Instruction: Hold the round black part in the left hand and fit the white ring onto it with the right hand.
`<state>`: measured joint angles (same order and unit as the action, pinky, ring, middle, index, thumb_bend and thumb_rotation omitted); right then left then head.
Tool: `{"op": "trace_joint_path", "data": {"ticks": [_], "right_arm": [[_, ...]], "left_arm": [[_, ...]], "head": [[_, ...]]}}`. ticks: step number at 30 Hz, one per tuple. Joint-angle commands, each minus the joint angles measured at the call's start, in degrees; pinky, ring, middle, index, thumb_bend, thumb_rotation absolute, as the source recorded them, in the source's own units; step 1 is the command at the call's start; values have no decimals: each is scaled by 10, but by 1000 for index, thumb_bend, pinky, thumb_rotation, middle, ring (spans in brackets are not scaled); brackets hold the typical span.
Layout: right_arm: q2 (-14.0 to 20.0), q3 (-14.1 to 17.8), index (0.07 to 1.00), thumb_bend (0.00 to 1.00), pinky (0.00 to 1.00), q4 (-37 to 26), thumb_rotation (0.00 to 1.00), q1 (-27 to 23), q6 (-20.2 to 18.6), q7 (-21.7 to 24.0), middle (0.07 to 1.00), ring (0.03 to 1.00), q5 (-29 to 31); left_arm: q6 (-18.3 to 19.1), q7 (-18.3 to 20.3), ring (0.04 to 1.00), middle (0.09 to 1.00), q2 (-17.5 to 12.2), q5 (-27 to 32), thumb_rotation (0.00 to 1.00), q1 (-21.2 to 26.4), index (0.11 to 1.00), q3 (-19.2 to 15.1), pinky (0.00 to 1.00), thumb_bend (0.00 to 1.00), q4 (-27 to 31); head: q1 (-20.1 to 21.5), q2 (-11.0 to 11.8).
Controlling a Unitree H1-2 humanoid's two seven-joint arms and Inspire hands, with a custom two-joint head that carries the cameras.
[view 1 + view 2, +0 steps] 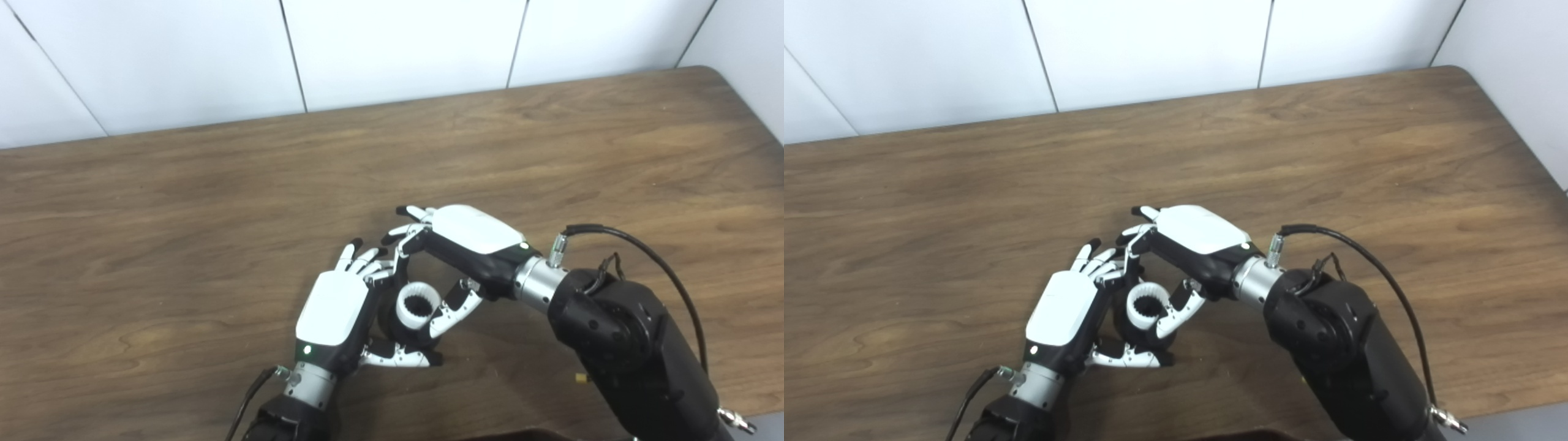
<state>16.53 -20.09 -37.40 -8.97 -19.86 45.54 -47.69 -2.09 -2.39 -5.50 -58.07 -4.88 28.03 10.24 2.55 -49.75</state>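
On a wooden table (551, 141) before white wall panels, the right hand (456, 251) pinches the white ring (418, 305) atop the round black part (392, 327), cupped in the left hand (337, 315); pressing squarely should seat it.

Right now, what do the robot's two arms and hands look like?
Both hands have glossy white back plates over black bodies, each with a small light near the wrist, and white-and-black fingers with dark tips. The left hand and right hand join bulky black forearms through silver metal wrist cuffs. A black cable loops over the right forearm; another runs from the left wrist.
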Motion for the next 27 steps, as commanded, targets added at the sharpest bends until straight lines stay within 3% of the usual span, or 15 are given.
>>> {"op": "trace_joint_path", "data": {"ticks": [1,27], "right_arm": [[1,4,483,524,1000,-11,132,-11,13,-11,852,999,3],[-2,3,483,524,1000,8,133,2,29,-34,853,1000,9]], "left_arm": [[0,-2,882,756,3,-5,53,8,483,2,1000,524,8],[5,4,886,754,11,-7,53,12,483,5,1000,524,5]], "head": [[0,0],[2,4]]}}
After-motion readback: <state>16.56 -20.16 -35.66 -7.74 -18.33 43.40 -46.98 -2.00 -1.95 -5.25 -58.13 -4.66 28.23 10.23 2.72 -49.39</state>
